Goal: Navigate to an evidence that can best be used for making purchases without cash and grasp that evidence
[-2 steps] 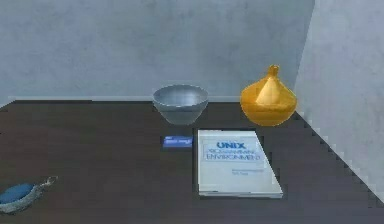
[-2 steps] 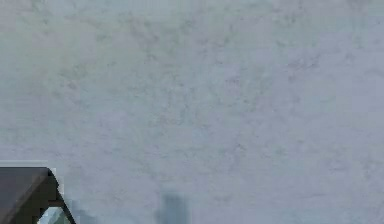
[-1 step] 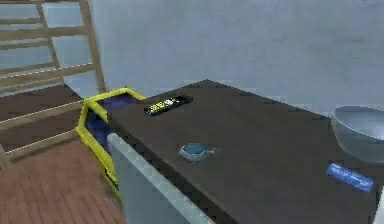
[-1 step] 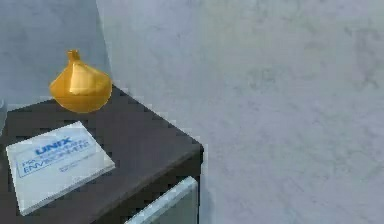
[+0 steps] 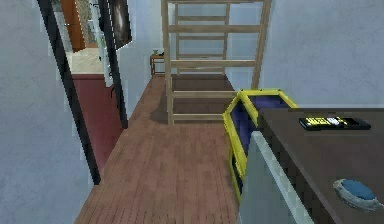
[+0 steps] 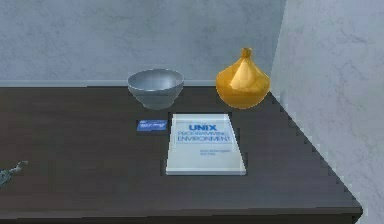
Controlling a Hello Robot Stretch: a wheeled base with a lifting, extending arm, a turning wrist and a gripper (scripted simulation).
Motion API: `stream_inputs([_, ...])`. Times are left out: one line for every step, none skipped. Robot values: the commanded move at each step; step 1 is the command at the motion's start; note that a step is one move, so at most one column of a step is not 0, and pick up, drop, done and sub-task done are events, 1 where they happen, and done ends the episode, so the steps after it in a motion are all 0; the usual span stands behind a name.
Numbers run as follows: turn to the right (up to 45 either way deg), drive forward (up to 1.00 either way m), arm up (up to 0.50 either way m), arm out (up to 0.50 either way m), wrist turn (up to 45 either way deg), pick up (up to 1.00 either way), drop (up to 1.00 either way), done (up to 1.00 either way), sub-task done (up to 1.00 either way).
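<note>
Blue and thin, a small card (image 6: 152, 125) lies flat on the dark wooden table (image 6: 70, 190), just beside the upper left corner of a white-and-blue book (image 6: 205, 143). By its shape and colour it is likely the cashless-payment item the task calls for. Judged from its look, the card is very light, stiff with a little spring, smooth-faced and hard to break. Its difficulty is that it sits flush with the tabletop, with no edge raised for the fingers. The likeliest hold is across its narrow way, at the two long edges, perhaps after it is slid away from the book onto bare wood, since the book's edge crowds one side. The state of the fingers cannot be told from these views. Behind the book, toward the wall, a grey metal bowl (image 6: 155, 87) stands to the left and a squat yellow-orange vase (image 6: 243, 80) to the right, both apart from the card. Far to the book's left a small greyish object (image 6: 10, 172) is too small to name. The tabletop looks matte, level and dark, set into a corner of pale blue-grey walls (image 6: 80, 35). In the forward view, a brown plank floor (image 5: 160, 170) runs past an open wooden shelf frame (image 5: 215, 60), a yellow-rimmed blue box (image 5: 252, 110) and a black handset-like device (image 5: 335, 122) lying on dark wood, with a dark-framed doorway (image 5: 90, 90) giving onto a red counter front with a pale top.
</note>
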Motion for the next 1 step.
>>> stream_inputs([0.0,0.00,0.50,0.00,0.0,0.00,0.00,0.00,0.00])
